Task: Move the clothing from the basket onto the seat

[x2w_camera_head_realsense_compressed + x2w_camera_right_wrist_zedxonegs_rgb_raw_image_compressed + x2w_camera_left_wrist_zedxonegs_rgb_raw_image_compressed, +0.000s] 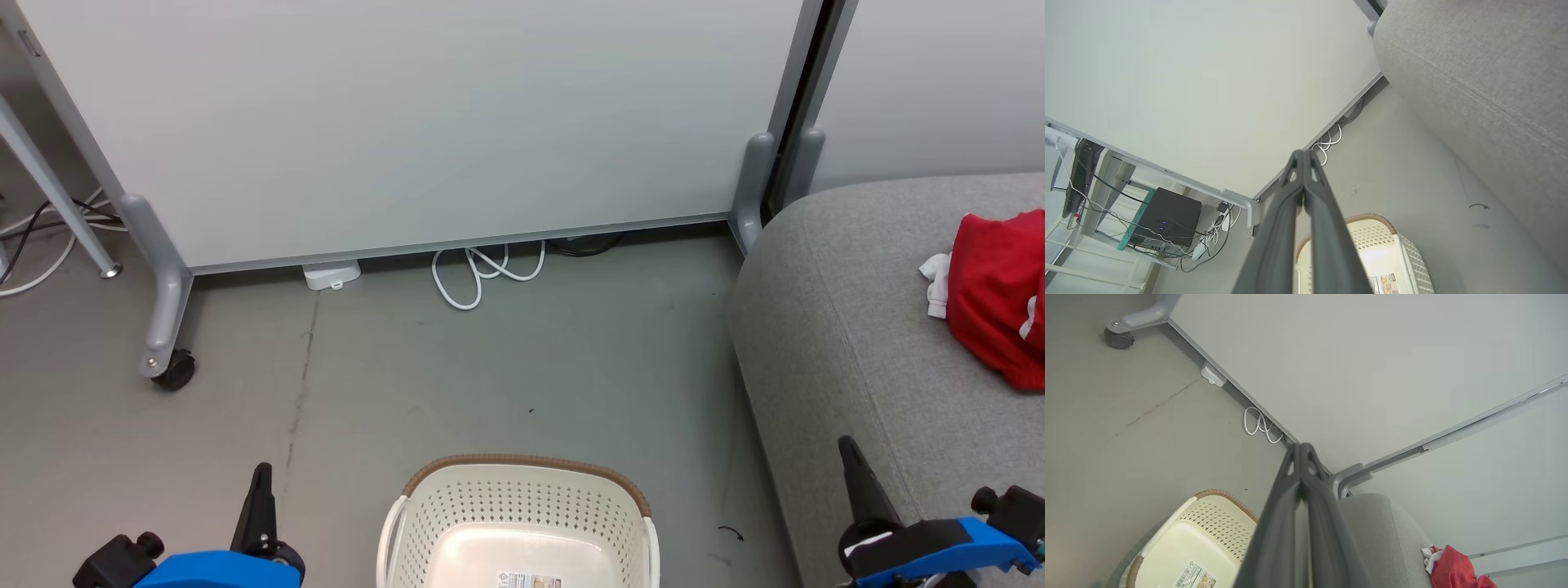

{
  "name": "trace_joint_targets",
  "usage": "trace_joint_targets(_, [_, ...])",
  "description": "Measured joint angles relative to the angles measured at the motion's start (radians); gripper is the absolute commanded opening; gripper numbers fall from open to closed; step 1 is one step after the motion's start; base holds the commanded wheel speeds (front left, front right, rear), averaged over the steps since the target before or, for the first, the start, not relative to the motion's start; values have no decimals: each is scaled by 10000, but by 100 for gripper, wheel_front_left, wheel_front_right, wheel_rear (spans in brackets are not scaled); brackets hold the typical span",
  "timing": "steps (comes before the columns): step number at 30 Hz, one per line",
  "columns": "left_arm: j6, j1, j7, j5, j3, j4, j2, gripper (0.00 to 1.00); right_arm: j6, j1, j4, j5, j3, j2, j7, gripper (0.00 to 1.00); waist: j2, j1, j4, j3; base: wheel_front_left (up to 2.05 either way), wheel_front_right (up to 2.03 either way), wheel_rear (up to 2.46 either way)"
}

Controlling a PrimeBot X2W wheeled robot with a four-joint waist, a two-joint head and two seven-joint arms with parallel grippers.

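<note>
Head view, L to R. Your L gripper [262, 478] sits at lower L over the grey floor [490, 367], its two dark fingers pressed flat together w/ nothing between them. In the L wrist view those fingers [1286, 506] meet in a single point. Your R gripper [851, 457] sits at lower R, seen against the rounded side of the seat [857, 327], and it is likewise fully closed w/ no load. In the R wrist view its fingers [1284, 212] are also touching along their length. The basket [522, 462] stands on the floor at bottom centre, btwn the two grippers, beside the seat but apart from it. Its brown rim faces the partition [408, 122], and the visible part of its inside is bare cream base w/ a printed label [529, 581]. The clothing [996, 286] lies bunched on the seat top at far R, well apart from the basket & both grippers. It is red fabric w/ a white piece at its L edge, and the frame cuts it off on the R. Bkgd: the partition stands on a grey foot w/ a castor [173, 371], and a looped white cable [482, 273] & a white power block [332, 274] lie at its base.
</note>
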Motion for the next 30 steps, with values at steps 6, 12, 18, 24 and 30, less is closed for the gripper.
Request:
trace_joint_targets(6, [0, -75, 188, -610, 136, -109, -35, 0, 0, -50, -65, 761, -25, -2, 132, 0, 0, 0, -9, 3, 0, 0, 0])
trace_joint_targets(12, [0, -209, 372, -1183, 265, -221, -59, 0, 0, -151, -128, 1475, -48, -6, 238, 0, 0, -1, -17, 6, 0, 0, 0])
trace_joint_targets(18, [0, -268, 541, -1726, 405, -326, -98, 0, 0, -219, -182, 2148, -73, -8, 316, 0, 0, 0, -25, 9, 0, 0, 0])
trace_joint_targets(24, [0, -372, 683, -2230, 506, -418, -130, 0, 0, -260, -242, 2782, -92, -12, 393, 0, 0, -1, -33, 12, 0, 0, 0])
trace_joint_targets(30, [0, -453, 851, -2719, 625, -514, -163, 0, 0, -340, -295, 3382, -109, -15, 477, 0, 0, -1, -41, 15, 0, 0, 0])
